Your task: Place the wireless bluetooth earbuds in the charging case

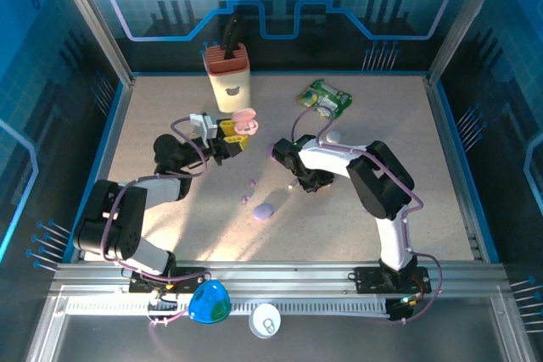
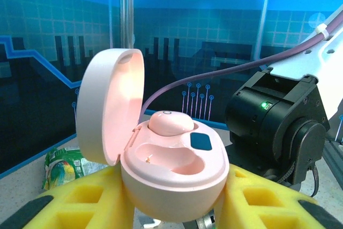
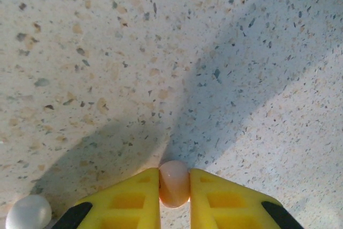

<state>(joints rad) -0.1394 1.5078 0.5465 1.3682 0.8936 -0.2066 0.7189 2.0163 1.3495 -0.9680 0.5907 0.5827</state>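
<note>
1. Speckled beige tabletop (image 1: 170, 235), walled in by blue printed panels, carries both arms. A green snack packet (image 1: 324, 97) and a beige utensil holder (image 1: 229, 78) sit at its far side.
2. On the left, the left gripper (image 2: 174, 210) clamps its yellow fingers on the open pale pink oval plastic charging case (image 2: 171, 186), whose lid is tipped back. A seated pink earbud (image 2: 169, 123) fills the far socket, and the near socket (image 2: 166, 160) is empty.
3. Near mid-table, the right gripper (image 3: 174, 190) is down at the surface. Its yellow fingers are narrow, touching both sides of a small pinkish bean-shaped plastic earbud (image 3: 174, 183). A white rounded thing (image 3: 28, 213) lies near its left finger.
4. Between the arms lie loose lilac plastic bits (image 1: 252, 181) and a purple oval pebble (image 1: 263, 210).
5. By my reading, the step in hand is picking up the second earbud.
6. The next move likely calls for a steady lift and a carry across to the case. The bud then has to be lined up over the empty socket. Being smooth and round, it may twist in the grip.
</note>
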